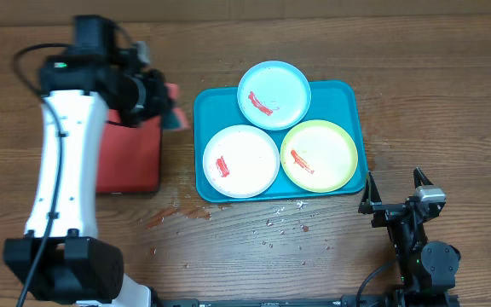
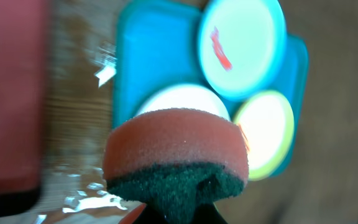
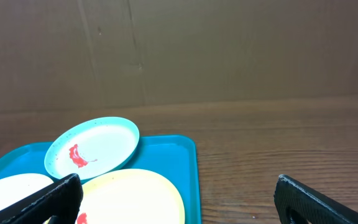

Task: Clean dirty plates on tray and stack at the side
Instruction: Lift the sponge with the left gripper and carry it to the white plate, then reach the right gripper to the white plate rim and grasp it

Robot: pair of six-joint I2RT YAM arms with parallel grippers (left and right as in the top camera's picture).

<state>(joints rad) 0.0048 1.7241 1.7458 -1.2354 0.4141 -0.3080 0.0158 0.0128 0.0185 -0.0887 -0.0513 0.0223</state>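
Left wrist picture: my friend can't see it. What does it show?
A pink sponge with a dark green scrubby underside fills the front, pinched by the jaws. Behind it, blurry, a teal tray holds a light blue plate with a red smear, a white plate and a yellow-green plate.

Tray [image 1: 352, 98] sits mid-table [image 1: 450, 77] with three plates on it in a triangle. Far plate [image 1: 274, 94] lies across the tray's far rim and overhangs it, its edge meeting both near plates. Near-left plate [image 1: 241, 160] and near-right plate [image 1: 319, 155] are side by side, touching, along the near rim. Smaller tray [image 1: 130, 162] is just left of the big one, with a narrow gap between. Sponge [image 2: 176, 140] is clamped in left gripper [image 1: 167, 111] above that gap, level with the far plate. Right gripper [image 1: 394, 189] is just off the tray's near-right corner, jaws apart. Wet splatter [image 1: 177, 215] lies on the table before the tray's near-left corner.
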